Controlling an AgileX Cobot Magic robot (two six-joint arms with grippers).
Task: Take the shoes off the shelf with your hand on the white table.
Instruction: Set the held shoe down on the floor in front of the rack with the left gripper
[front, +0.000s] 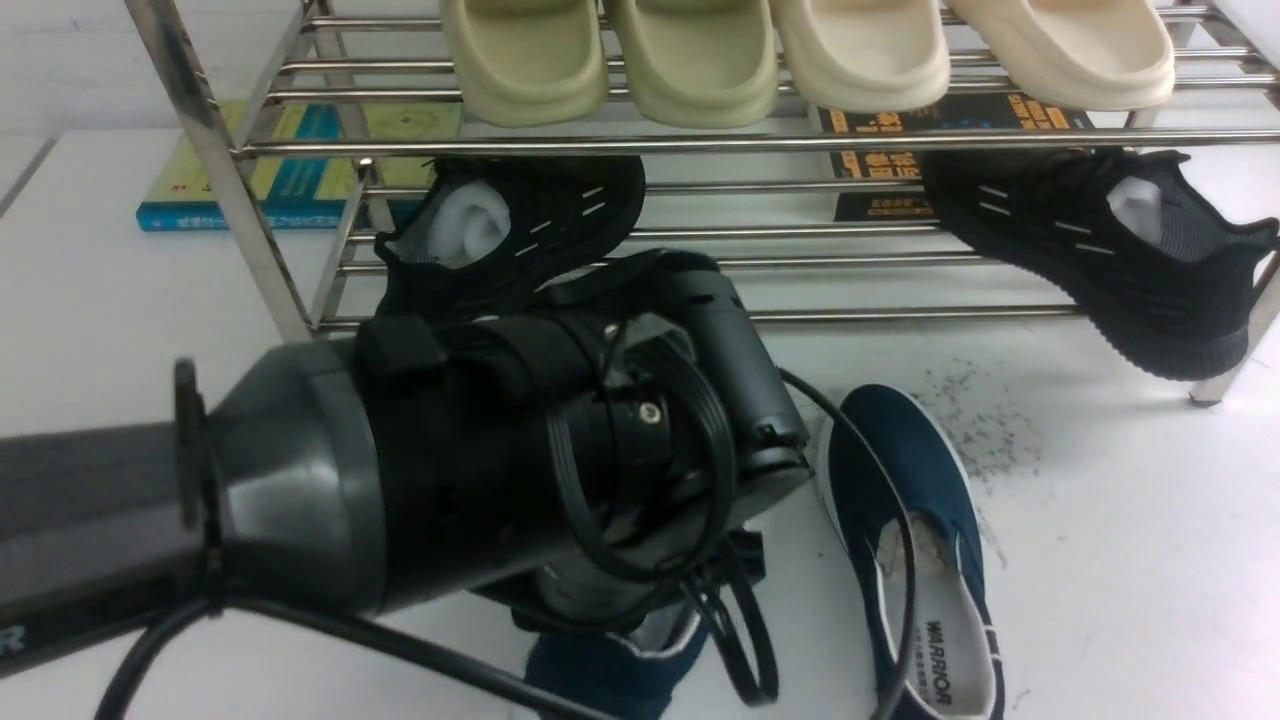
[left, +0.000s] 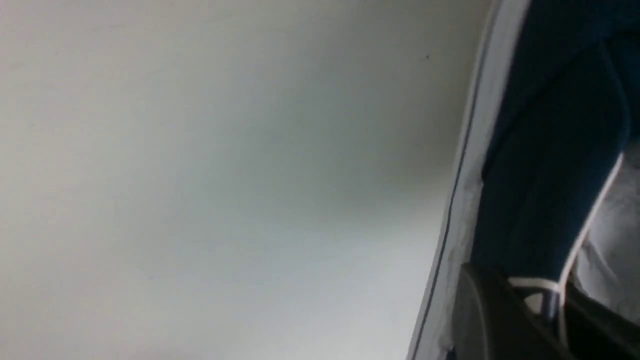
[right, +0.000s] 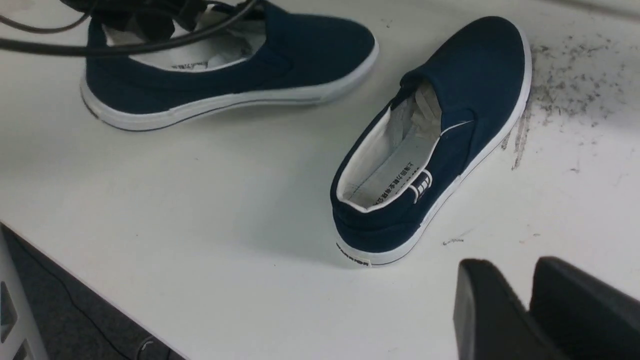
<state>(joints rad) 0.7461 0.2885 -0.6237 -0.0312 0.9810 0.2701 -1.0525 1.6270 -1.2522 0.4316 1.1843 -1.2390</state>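
- Two navy shoes (right: 450, 100) rest on the white table (right: 200, 200) near its front edge, off the shelf (front: 700, 143).
- Left gripper (left: 542, 325) pinches one heel collar; the shoe is still being moved before release.
- Right gripper (right: 530, 300) holds nothing; spread unclear.

The left arm (front: 290, 480) enters from the lower left of the front view as a thick dark tube and reaches toward the centre. There its wrist (front: 640, 420) bends down toward the bottom edge, with black cables (front: 690, 470) looped around it. The left gripper (left: 537, 300) points downward, mostly hidden beneath the wrist. Its own camera shows the jaws closed on the heel collar of a navy slip-on (left: 545, 150). The right gripper (right: 517, 267) appears only in its wrist view: two black fingers (right: 480, 310) stand slightly apart and hold nothing.
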